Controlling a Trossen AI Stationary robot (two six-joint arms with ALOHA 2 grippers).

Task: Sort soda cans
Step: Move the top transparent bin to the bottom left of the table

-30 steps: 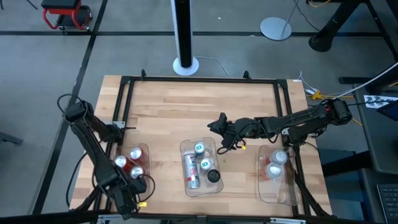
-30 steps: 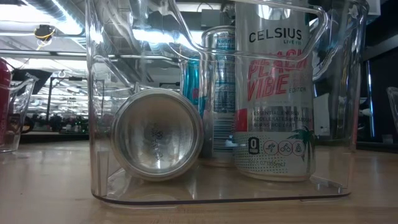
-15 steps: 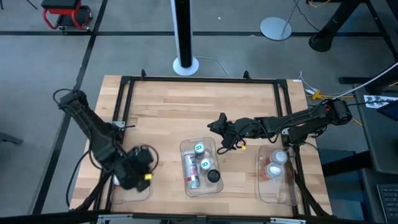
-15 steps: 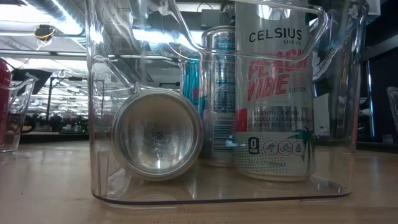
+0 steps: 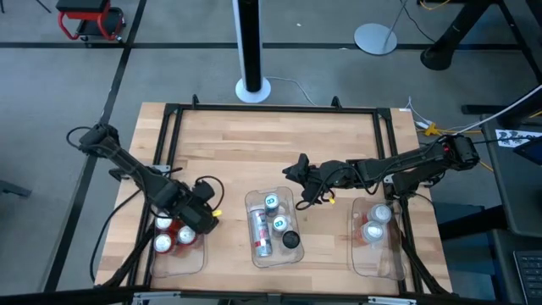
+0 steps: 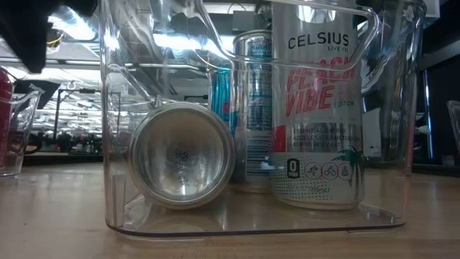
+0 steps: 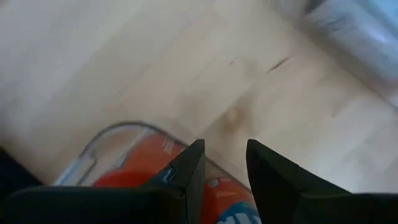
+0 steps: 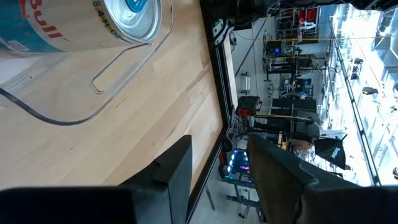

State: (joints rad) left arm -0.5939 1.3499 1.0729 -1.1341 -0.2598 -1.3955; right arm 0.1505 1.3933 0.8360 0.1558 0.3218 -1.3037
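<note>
A: Left gripper [image 5: 206, 213] status?

B: Over the far inner corner of the left bin [image 5: 195, 258], just above the red cans [image 5: 166, 237]. Fingers [image 7: 186, 174] a narrow gap apart, nothing between them. Red can and clear bin rim right below in the wrist view.

A: Right gripper [image 5: 298, 170]?

B: Parked above the bare counter [image 5: 254, 152], just past the far right corner of the middle bin [image 5: 292, 258]. Fingers [image 8: 168, 177] slightly parted, empty. Wrist view catches a teal can [image 8: 74, 22] upright behind the bin's clear handle.

A: Can locations?

B: All in bins. Left bin: red cans with silver tops, at least three showing, partly hidden under the left arm. Middle bin: teal can upright at the far end, a silver-white can [image 5: 261, 233] lying on its side along the left wall, a dark-topped can [image 5: 290, 240] near the right front, one more small upright can [image 5: 279, 224] between. Right bin [image 5: 381, 267]: two cans with silver tops [image 5: 375, 222], upright, at the far end.

A: Low view?

B: Looks straight into the middle bin. Lying can's base [image 6: 181, 155] faces the camera, white Celsius can [image 6: 316, 108] upright beside it, teal can [image 6: 248, 108] behind. Dark shape at the upper left corner, cannot tell which part of the arm.
</note>
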